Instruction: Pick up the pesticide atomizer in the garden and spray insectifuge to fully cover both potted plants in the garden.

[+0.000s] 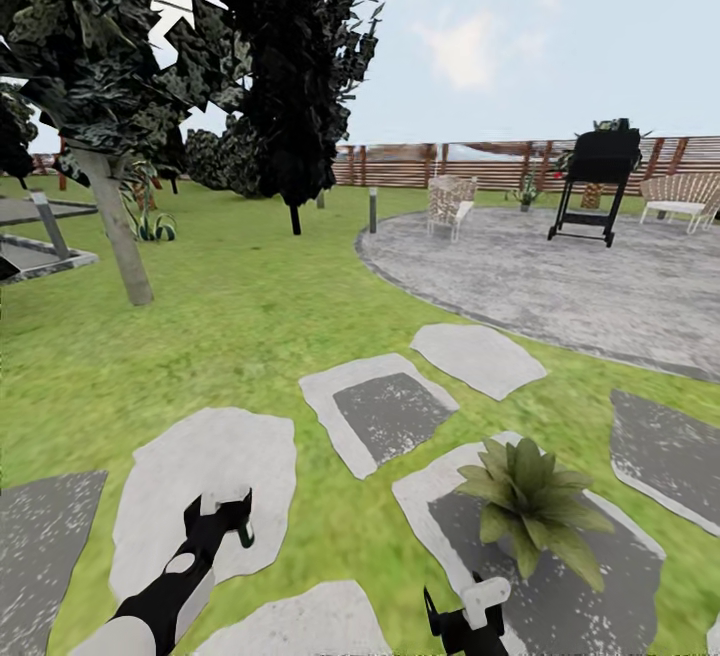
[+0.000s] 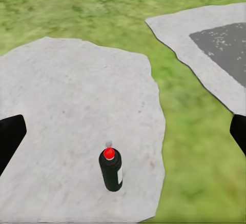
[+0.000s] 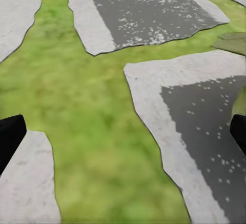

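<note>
Clearly the step in hand is the pick-up: the small black pesticide atomizer bottle with a red cap and pale label (image 2: 110,169) stands upright on a pale grey stepping slab (image 2: 66,111) set in the green lawn (image 1: 250,316), and the left wrist view looks straight down at it between two dark fingertips (image 2: 10,139) set wide apart. So the left pincer (image 1: 222,519) is spread open and holds nothing, poised above the slab. The bottle sits off the middle of the gap — nearer one finger — so I would centre the pincer over the cap first, then lower squarely and close on the body below the cap, since a narrow upright bottle will likely tip if nudged sideways.

The right pincer (image 1: 465,614) is also open and empty, over grass and slabs. One potted plant with broad green leaves (image 1: 532,506) sits on the darker slab just ahead of it; I cannot see a second.
</note>
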Controlling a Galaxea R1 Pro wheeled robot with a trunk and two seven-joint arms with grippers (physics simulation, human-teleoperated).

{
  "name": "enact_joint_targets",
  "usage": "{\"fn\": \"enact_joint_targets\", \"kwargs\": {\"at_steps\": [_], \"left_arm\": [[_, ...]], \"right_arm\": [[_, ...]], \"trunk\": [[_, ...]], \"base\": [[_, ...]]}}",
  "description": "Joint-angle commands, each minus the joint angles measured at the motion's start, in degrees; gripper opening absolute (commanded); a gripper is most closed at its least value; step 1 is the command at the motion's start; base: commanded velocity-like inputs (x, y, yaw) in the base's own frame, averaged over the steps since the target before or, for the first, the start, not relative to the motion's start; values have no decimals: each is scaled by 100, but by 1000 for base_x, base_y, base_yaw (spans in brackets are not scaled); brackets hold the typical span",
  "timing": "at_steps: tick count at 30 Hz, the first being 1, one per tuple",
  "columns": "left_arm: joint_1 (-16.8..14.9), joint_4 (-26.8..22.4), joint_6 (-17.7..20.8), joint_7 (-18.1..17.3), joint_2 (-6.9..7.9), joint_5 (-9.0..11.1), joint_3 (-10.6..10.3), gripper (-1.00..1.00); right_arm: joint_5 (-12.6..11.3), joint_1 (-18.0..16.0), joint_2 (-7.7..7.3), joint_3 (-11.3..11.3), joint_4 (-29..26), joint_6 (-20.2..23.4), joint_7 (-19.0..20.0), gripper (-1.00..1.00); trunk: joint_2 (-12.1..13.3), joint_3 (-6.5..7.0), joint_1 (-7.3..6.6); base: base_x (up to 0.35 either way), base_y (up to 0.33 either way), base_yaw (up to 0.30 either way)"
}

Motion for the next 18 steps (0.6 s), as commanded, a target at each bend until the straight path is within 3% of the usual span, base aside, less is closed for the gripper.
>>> {"fn": "enact_joint_targets", "kwargs": {"at_steps": [1,5,18], "left_arm": [[-4,8,-21,1,0,33,-5,100],[-4,18,-25,-2,0,32,-12,100],[-4,12,-27,-3,0,25,-14,100]], "right_arm": [[44,-2,2,-11,1,-14,-1,100],[44,-2,2,-11,2,-13,-1,100],[38,-2,2,-12,0,-13,1,100]], "trunk": [[-44,-33,21],[-204,-141,109],[-222,-548,142]], "base": [[0,0,64],[0,0,64],[0,0,33]]}}
